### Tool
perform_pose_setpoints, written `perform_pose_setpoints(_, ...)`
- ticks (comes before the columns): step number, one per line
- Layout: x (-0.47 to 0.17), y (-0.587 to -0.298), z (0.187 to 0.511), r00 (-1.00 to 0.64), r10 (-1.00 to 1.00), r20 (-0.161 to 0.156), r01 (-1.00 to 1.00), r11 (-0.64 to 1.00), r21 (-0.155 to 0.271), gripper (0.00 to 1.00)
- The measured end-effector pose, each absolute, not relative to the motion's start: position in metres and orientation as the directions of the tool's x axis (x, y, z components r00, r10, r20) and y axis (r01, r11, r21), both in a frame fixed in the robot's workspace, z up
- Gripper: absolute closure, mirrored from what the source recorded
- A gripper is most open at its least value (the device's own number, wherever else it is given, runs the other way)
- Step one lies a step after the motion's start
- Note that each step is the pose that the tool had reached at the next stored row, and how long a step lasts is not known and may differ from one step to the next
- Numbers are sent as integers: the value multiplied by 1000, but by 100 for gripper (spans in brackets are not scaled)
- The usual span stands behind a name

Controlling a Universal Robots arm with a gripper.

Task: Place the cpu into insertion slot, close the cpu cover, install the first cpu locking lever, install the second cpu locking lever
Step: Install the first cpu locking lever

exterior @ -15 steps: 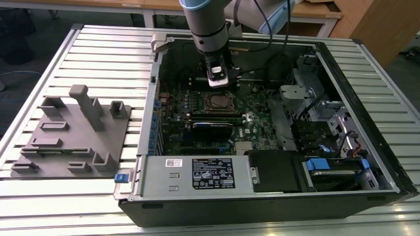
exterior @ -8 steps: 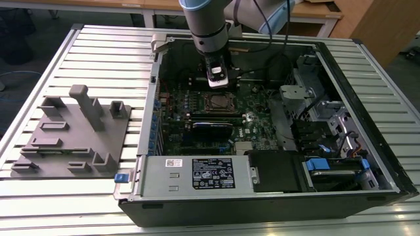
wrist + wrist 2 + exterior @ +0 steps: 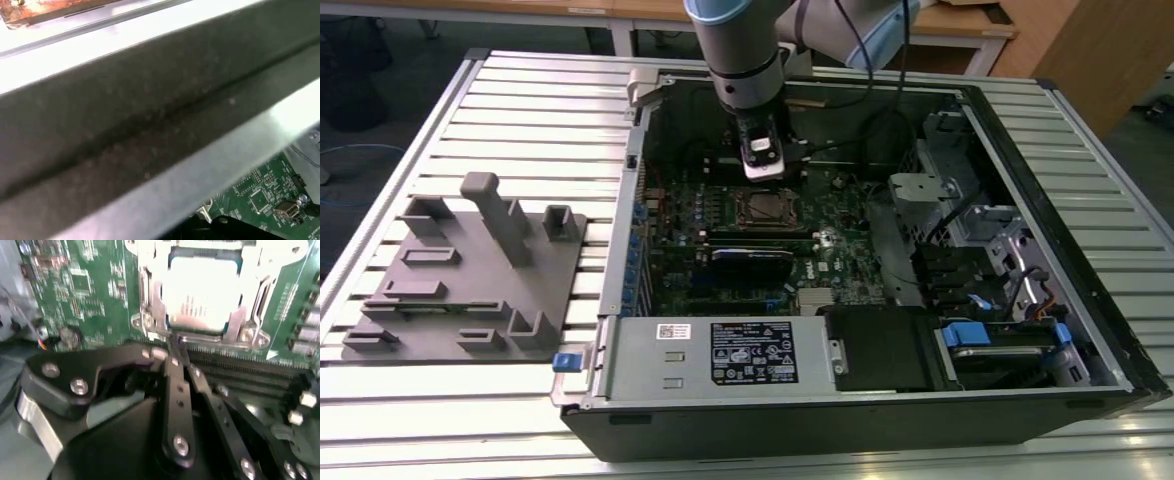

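Note:
In the exterior view my gripper (image 3: 762, 172) hangs inside the open computer case, just behind the insertion slot (image 3: 767, 208) on the green circuit board (image 3: 854, 250). The second wrist view shows its black fingers (image 3: 173, 385) meeting at the tips, so the gripper (image 3: 171, 347) is shut, right at the edge of the socket. The cpu (image 3: 202, 290) lies in the socket with its bright silver face up. The silvery cpu cover (image 3: 150, 305) lies flat around it. Nothing is pinched between the tips.
A grey fixture plate (image 3: 467, 270) with upright pegs lies at the exterior view's left. The case holds a black card (image 3: 750, 257), a labelled power supply (image 3: 747, 355) and drive bays (image 3: 1001, 340). Long memory slots (image 3: 245, 372) run beside the fingers. The case wall (image 3: 125, 115) is close.

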State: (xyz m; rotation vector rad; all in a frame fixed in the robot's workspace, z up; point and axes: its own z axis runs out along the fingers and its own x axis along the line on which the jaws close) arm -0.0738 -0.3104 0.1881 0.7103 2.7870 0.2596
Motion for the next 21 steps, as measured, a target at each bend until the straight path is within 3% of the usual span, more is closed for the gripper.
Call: perform_pose_setpoints(21,-72,-310,214,-849,490,-197,445,865,232,90)
